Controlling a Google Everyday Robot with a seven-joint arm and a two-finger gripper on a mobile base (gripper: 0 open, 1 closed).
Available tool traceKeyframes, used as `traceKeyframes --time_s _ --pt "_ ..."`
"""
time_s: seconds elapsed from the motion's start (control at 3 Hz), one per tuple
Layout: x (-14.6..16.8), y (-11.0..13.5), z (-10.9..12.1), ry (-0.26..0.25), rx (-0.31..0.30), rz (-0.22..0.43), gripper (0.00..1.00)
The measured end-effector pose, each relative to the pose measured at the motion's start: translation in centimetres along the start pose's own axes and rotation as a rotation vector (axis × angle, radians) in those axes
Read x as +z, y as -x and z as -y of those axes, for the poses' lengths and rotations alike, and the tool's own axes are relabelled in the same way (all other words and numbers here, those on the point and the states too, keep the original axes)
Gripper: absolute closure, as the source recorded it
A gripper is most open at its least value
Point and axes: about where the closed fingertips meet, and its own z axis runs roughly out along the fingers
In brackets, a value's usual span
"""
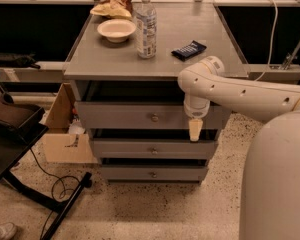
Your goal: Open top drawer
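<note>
Where the gripper point(194, 130) hangs: in front of the cabinet's right half, pointing straight down from a white arm point(240, 91) that reaches in from the right
Jaws: seen as one cream tapered shape, so apart or together cannot be told; nothing is seen held
Top drawer point(115, 116): directly under the grey tabletop point(200, 66), the widest and tallest of three grey fronts, with a dark gap above its upper edge
Knob point(154, 117): small, round, metal, at the middle of the top drawer's front
Drawer relative to jaws: the front lies behind the gripper; the knob sits to the gripper's left at about wrist height, apart from it, while the tip crosses the front's lower edge into the dark gap below
Contact with the front: cannot tell
Middle drawer point(125, 148): narrower front just beneath, its own knob at centre
Bottom drawer point(125, 173): lowest and narrowest front
On the tabletop: a pale bowl point(116, 30), an upright clear bottle point(146, 25) just right of it, a dark packet point(189, 50) further right
Left of the cabinet: an open cardboard box point(65, 134) on the speckled floor
</note>
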Motion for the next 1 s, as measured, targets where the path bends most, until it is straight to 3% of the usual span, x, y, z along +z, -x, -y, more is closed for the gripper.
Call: traceKeyframes --time_s 0.33,1.0 --pt "0.68 -0.88 -0.43 0.026 0.012 -0.018 0.38" --pt "-0.15 -0.96 -0.12 0.030 0.015 -0.022 0.85"
